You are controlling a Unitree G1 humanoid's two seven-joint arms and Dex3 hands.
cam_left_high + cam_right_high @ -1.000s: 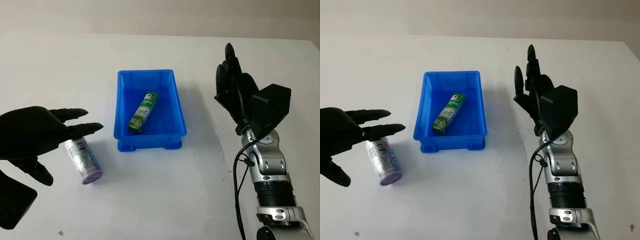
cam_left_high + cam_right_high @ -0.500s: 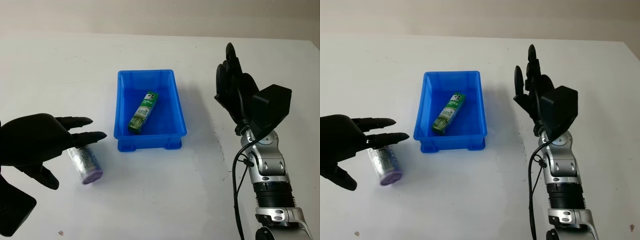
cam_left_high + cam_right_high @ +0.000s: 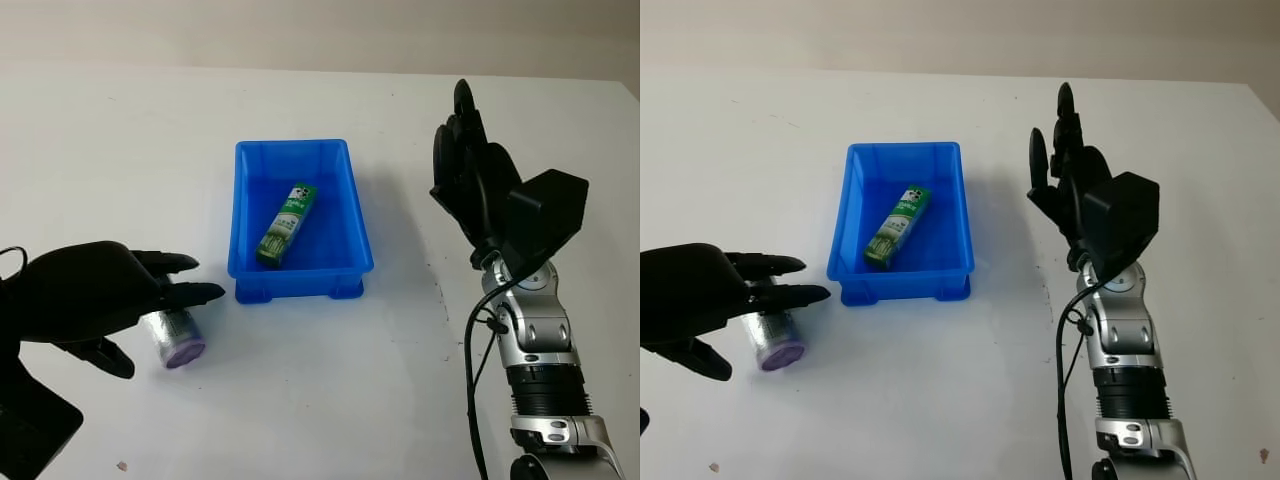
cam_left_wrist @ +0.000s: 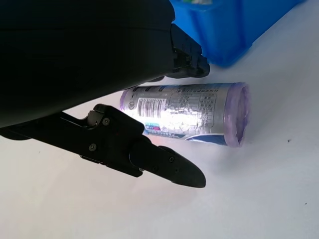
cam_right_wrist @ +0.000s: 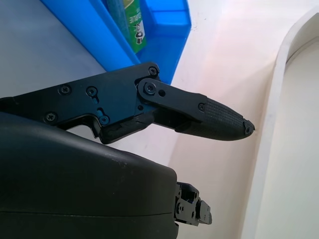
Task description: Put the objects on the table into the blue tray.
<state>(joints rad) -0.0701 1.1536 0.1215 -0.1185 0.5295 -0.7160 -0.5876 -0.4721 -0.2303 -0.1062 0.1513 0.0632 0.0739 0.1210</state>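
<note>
The left hand [image 3: 95, 298] hovered low over the silver can [image 3: 172, 336], open and holding nothing. The can lay on its side on the white table [image 3: 330, 400], just left of the blue tray [image 3: 352, 200]. From the left wrist, fingers [image 4: 164, 167] flanked the can [image 4: 194, 113] without clearly touching it, barcode and purple rim showing. A green tube [image 3: 287, 224] lay inside the tray. The right hand [image 3: 1070, 180] was raised upright right of the tray, open and idle.
</note>
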